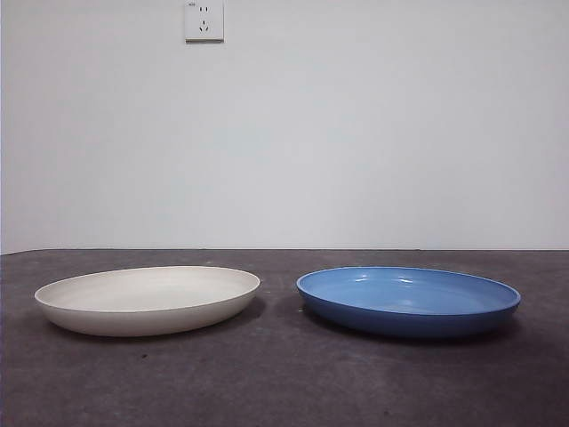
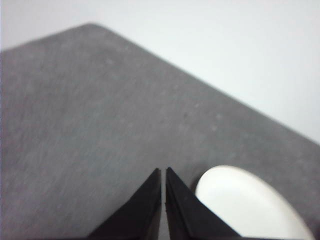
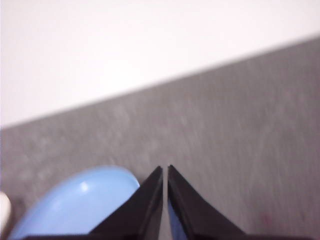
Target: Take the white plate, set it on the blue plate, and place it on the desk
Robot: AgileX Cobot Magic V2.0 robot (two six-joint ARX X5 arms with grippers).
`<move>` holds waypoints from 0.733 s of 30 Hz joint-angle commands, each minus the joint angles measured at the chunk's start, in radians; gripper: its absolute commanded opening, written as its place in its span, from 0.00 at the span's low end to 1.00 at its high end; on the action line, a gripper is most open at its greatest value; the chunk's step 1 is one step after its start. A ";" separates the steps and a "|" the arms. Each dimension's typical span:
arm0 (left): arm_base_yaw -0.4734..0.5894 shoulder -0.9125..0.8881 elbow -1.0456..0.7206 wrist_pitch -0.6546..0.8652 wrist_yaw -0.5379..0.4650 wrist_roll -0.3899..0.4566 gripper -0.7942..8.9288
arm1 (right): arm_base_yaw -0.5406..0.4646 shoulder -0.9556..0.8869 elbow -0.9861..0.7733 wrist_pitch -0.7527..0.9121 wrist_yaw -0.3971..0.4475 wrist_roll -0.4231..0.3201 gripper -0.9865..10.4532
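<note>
Desk [image 1: 284,382]: dark grey-brown mottled top, fills the lower part of the front view and runs back to a plain white wall [image 1: 356,133]. Wall socket [image 1: 204,20] high on the wall, above and behind the left-hand plate.

White plate [image 1: 148,300]: flat on the desk, left side of the front view, upright, off-white matte, nothing in it. Left wrist view picks up part of it [image 2: 250,205], just beside that gripper's jaw tips but clear of them.

Blue plate [image 1: 408,301]: flat on the desk, right side of the front view, glossy, nothing in it. The two plates sit side by side with a bare strip of desk between them, not touching, not stacked. Right wrist view shows part of the blue plate [image 3: 75,205] next to its jaws; the jaws overlap its edge in that picture, but I can't tell contact from it. A sliver of the white plate shows at the frame edge there too [image 3: 4,207].

Left gripper [image 2: 163,171]: jaws pinched together, only a hairline slit between the tips, gripping nothing. It hangs above the desk near the white plate.

Right gripper [image 3: 165,168]: same state, jaws closed to a thin slit, nothing between them, above the desk by the blue plate.

Neither arm shows in the front view. Both wrist pictures are soft, so fine detail on the desk surface isn't readable.
</note>
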 commanded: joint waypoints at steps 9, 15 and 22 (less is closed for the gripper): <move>0.004 0.166 0.301 -0.136 0.094 0.100 0.10 | -0.002 0.127 0.288 -0.150 -0.001 -0.023 0.10; 0.004 0.351 0.474 -0.241 0.218 0.182 0.10 | -0.002 0.328 0.500 -0.329 -0.060 -0.115 0.10; -0.009 0.553 0.635 -0.401 0.349 0.293 0.10 | 0.001 0.589 0.729 -0.552 -0.203 -0.219 0.10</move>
